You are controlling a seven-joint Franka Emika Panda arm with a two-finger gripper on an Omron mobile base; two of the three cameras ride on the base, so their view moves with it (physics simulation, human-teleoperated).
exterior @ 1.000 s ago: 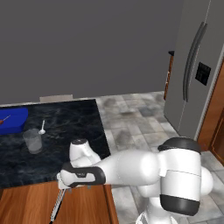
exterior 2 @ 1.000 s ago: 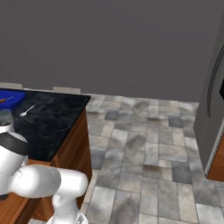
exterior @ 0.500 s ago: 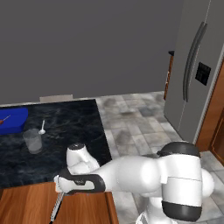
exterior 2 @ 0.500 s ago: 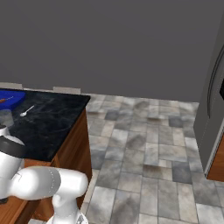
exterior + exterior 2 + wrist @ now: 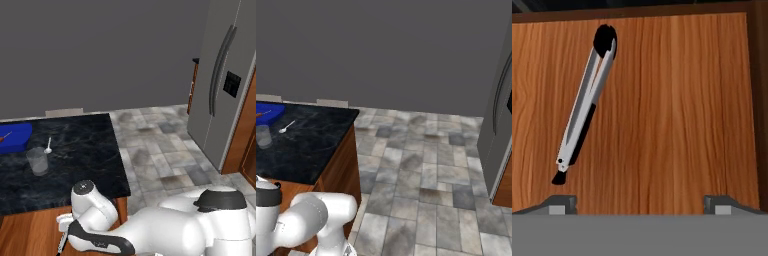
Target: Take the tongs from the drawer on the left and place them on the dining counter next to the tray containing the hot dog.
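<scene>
While its jaws stand wide apart with nothing between them, the gripper (image 5: 639, 202) hangs over the open drawer (image 5: 677, 125), where one pair of tongs (image 5: 586, 102) lies slantwise on the wooden floor. Farther off, the dining counter (image 5: 80, 150) carries one glass (image 5: 37, 160), one white spoon (image 5: 48, 146) and one blue tray (image 5: 14, 137) holding one hot dog (image 5: 4, 136).

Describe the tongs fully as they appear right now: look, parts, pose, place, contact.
The tongs are slim and long, with two silver, metal-looking arms joined at a pivot end near the tool and black tips at the far end. They are closed, arms nearly together, lying flat and slanted on the drawer's wooden floor, left of centre in the hand view. Nothing but the wood touches them; the open tool is above them.
</scene>
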